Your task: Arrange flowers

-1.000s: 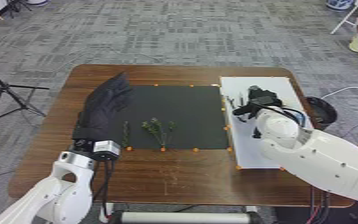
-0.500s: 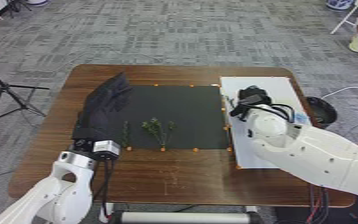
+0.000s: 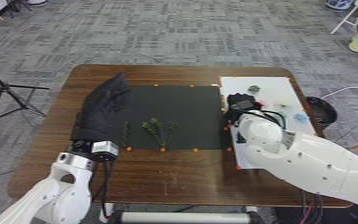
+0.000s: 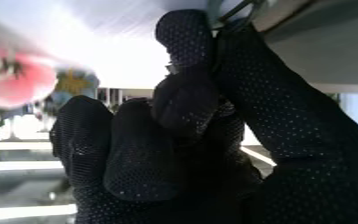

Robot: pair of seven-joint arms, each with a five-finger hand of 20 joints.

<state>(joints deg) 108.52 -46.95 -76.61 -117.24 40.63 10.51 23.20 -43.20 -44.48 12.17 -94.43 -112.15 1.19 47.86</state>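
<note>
Right hand (image 4: 286,115), black-gloved: pinches one thin dark stem (image 4: 236,10), which may twist or slip, the grip being narrow.

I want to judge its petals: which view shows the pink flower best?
The right wrist view: there the pink flower looks large, its dark centre visible. In the head view it is a small pink patch beside the right hand.

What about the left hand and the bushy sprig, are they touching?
Apart: the head view shows dark mat between the left hand and the bushy sprig.
</note>
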